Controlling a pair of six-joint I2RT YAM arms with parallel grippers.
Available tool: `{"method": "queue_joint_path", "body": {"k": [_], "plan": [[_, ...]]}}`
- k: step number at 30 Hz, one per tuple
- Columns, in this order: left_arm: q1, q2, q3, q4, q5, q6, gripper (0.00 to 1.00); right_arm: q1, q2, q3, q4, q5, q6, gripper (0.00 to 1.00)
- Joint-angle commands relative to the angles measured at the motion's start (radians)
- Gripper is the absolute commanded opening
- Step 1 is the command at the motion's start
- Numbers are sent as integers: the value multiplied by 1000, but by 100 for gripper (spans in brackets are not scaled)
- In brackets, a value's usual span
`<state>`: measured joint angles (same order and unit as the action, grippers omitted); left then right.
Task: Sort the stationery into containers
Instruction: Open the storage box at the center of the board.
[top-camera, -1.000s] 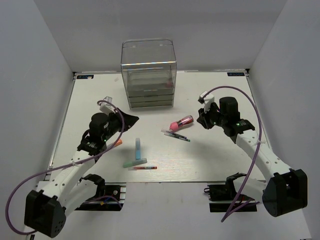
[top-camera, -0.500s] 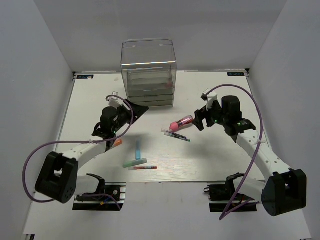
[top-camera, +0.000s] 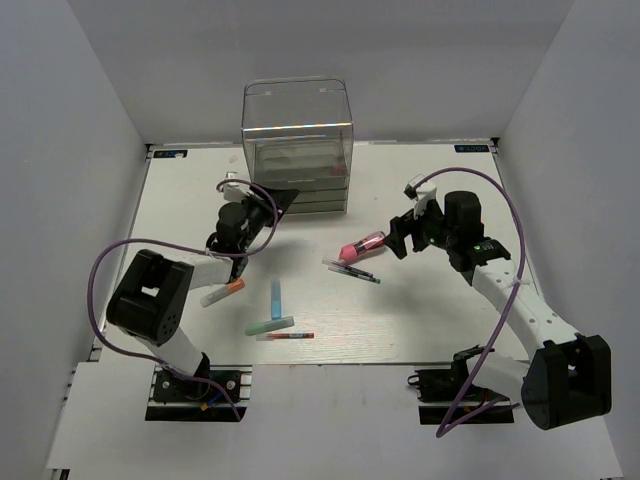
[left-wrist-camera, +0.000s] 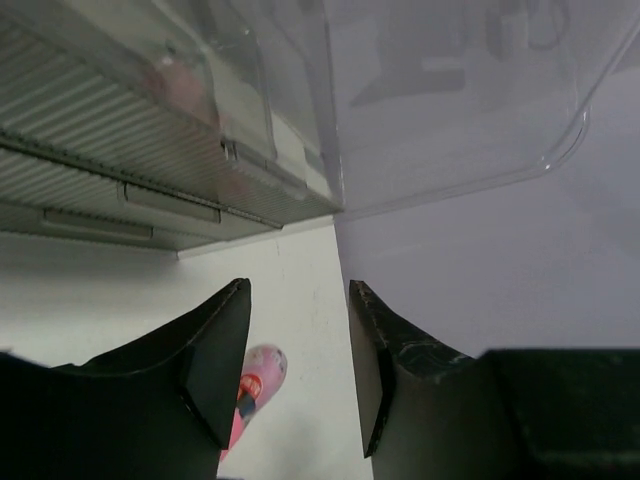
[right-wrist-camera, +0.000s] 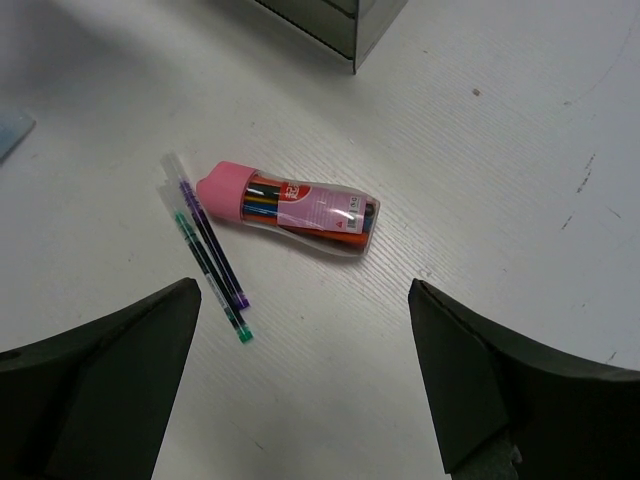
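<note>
The right gripper (right-wrist-camera: 300, 300) hangs above the fat pink-capped case (right-wrist-camera: 290, 210), a clear, rounded plastic tube with a pink label and coloured pens packed inside. Its jaws are spread wide and hold nothing. The case lies flat on the white table (top-camera: 440, 310), right of centre, slanting with its cap towards the two thin dark pens (right-wrist-camera: 208, 245) that lie just beside it. The likely step is picking up this case. To do it well, the fingers should come straight down across the short width of the body near its middle, turned so neither pad catches the thin pens by the cap. The smooth round plastic could roll or squirt out, so a firm, centred close seems wise. The left gripper (left-wrist-camera: 298, 290) is partly open and empty, pointed at the tall clear plastic box (top-camera: 297, 125) with three shallow see-through drawers (left-wrist-camera: 100, 170) at its foot, probably ready to pull one out. A light blue marker (top-camera: 275, 297), a teal-green marker (top-camera: 270, 325), a thin red pen (top-camera: 287, 336) and a white marker with an orange tip (top-camera: 222, 292) lie loose nearer the arm bases, well apart from the box
</note>
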<state>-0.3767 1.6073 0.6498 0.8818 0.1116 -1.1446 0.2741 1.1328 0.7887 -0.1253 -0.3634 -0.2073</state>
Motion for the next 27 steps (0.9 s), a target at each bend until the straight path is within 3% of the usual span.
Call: {"method": "queue_joint_path", "body": {"k": [1, 16, 21, 27], "plan": [[-4, 26, 53, 94, -52, -7, 53, -7, 4, -5, 53, -20, 22, 90], [-4, 216, 218, 63, -155, -7, 44, -18, 4, -2, 53, -22, 19, 90], [-4, 236, 228, 63, -164, -7, 35, -21, 4, -2, 53, -25, 20, 90], [-4, 256, 205, 155, -185, -17, 15, -19, 1, -3, 49, -40, 19, 90]]}}
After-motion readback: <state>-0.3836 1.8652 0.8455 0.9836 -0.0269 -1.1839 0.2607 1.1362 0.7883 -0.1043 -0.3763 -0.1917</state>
